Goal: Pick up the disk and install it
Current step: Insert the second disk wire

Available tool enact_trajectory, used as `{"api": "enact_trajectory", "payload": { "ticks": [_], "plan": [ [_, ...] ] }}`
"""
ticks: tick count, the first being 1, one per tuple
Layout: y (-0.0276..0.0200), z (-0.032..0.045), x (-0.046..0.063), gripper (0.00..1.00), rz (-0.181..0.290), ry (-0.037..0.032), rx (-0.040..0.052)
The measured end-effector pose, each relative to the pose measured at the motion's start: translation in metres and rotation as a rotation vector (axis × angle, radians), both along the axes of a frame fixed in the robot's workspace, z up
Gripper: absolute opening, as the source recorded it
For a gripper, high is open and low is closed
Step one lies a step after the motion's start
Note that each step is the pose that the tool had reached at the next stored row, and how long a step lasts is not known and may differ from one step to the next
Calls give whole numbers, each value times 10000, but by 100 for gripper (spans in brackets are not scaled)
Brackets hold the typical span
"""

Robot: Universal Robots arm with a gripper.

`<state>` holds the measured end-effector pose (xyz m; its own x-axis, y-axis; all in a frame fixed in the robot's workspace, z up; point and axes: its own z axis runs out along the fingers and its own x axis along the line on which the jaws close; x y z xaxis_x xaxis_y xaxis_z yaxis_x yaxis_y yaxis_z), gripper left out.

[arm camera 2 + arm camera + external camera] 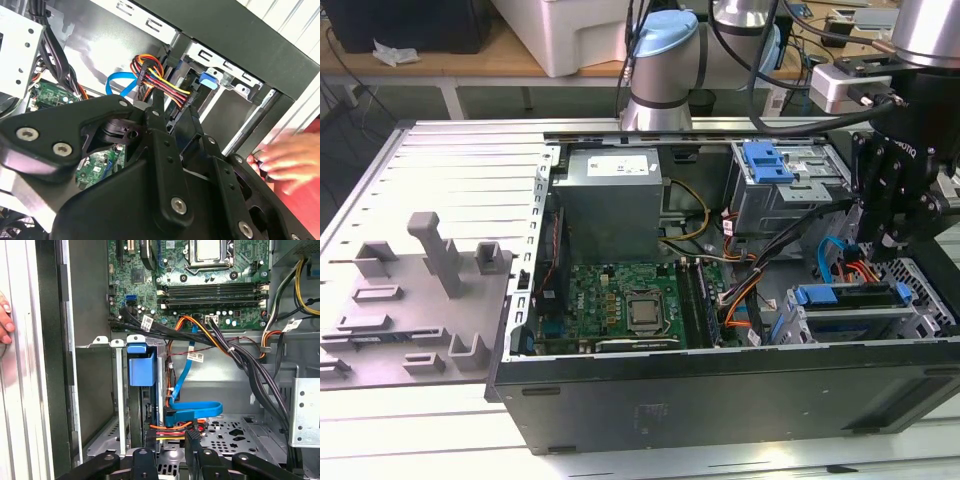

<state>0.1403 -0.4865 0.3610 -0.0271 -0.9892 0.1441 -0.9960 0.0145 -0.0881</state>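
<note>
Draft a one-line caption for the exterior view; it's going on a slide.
Black gripper hovers inside the open case, above the disk seated in its bay beside the motherboard.

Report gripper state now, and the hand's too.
Gripper: over the drive bay inside the computer case; partly open.
Hand: at the table edge, holding nothing.
</note>
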Motion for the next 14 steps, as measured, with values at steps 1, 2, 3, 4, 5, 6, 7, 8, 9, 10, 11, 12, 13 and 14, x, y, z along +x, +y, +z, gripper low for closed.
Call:
{"api": "enact_trajectory", "payload": {
  "ticks": [1, 2, 3, 4, 5, 6, 7, 8, 9, 10, 11, 12, 13, 14],
  "plan": [
    [0, 0, 0, 36, -1, 1, -1],
    [0, 0, 0, 36, 0, 1, 0],
    [0, 0, 0, 36, 0, 0, -1],
    [0, 0, 0, 36, 0, 0, 0],
    [0, 0, 0, 36, 0, 0, 0],
    [0, 0, -1, 36, 0, 0, 0],
    [2, 0, -19, 36, -2, -1, 0],
    [3, 0, -56, 36, 0, -9, 0],
    [3, 1, -82, 36, -1, -14, -1],
    [4, 0, -101, 36, -2, -17, 0],
    [9, 1, -122, 36, -9, -19, -1],
    [15, 2, -133, 36, -23, -20, 0],
    [17, 6, -142, 36, -38, -21, -2],
    [18, 5, -149, 36, -114, -22, 1]
  ]
}}
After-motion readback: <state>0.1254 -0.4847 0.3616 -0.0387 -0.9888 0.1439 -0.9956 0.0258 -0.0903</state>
